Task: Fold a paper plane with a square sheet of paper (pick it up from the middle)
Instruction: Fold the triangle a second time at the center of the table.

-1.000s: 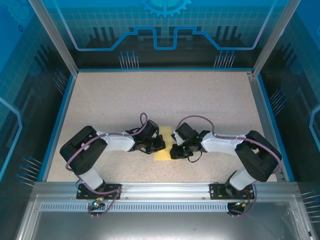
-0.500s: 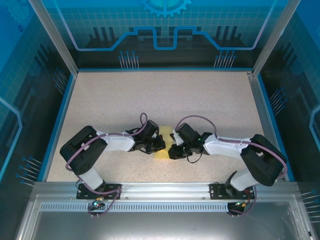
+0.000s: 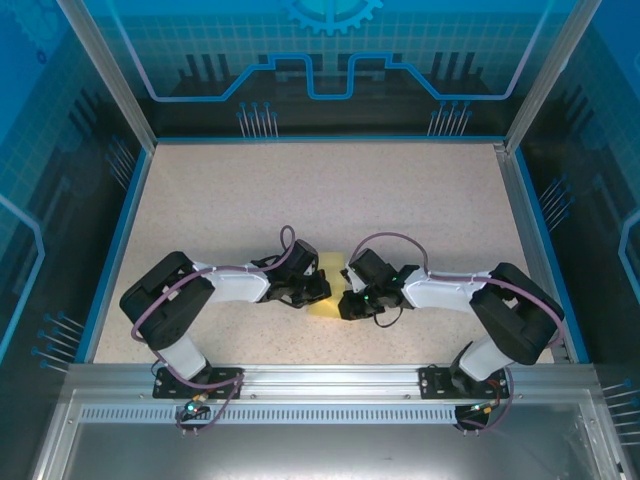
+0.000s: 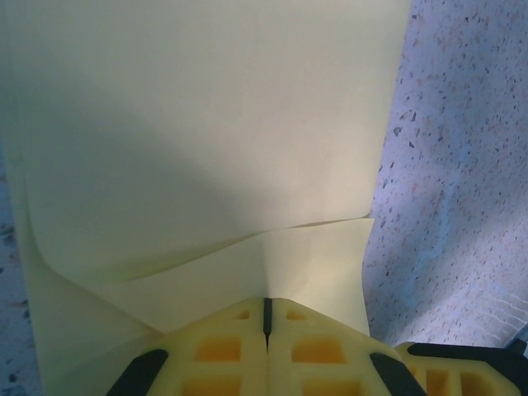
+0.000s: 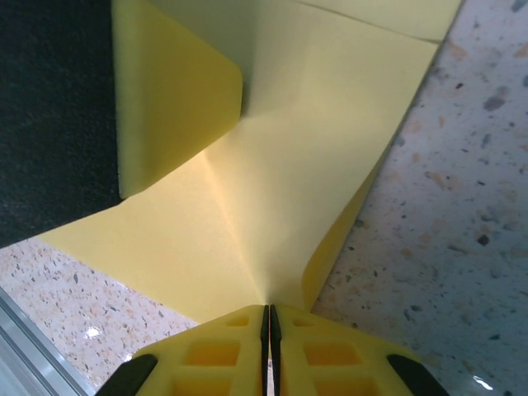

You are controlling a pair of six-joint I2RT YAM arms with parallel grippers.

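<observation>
Bright even overhead light; wrist views soft-focus; shadow band across square sheet of paper [image 4: 206, 124].

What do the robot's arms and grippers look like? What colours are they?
The left arm and right arm each have chunky black joints with a white part between them, and a purple cable loops along each one. The left gripper and right gripper have yellow fingers with square pockets moulded in and black trim at the sides.
</observation>
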